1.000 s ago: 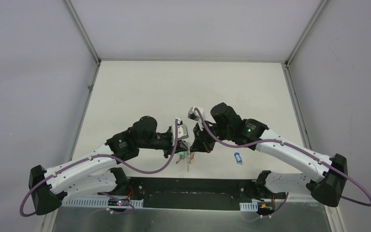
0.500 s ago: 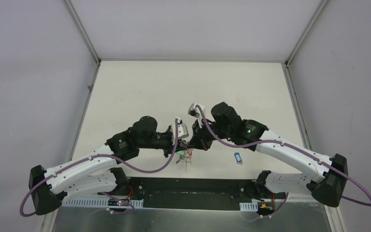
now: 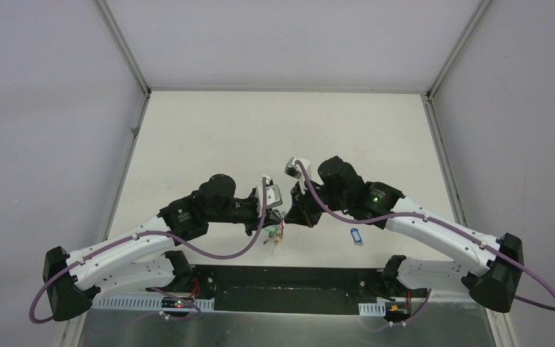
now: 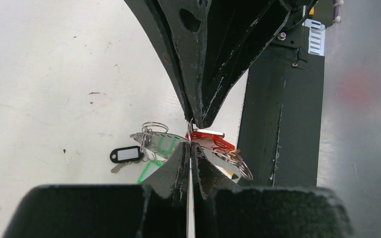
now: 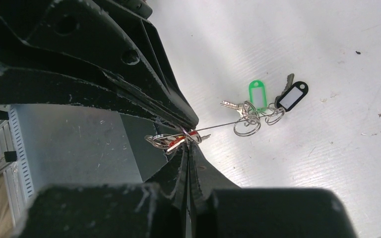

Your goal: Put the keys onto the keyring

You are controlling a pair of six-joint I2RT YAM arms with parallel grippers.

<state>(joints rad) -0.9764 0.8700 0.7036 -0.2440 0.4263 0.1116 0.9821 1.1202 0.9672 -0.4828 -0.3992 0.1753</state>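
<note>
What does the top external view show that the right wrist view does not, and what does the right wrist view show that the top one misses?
Only the top view: a blue-tagged key lying alone on the table. Only the right wrist view: the black-tagged key and the thin keyring wire leading from the claw tips toward the split rings. Both: the left claw and right claw, shut, tips meeting, with the green-tagged key nearby.

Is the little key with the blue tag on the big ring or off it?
Off. The blue-tagged silver key lies alone on the white table, well apart from the bunch of other tagged keys.
</note>
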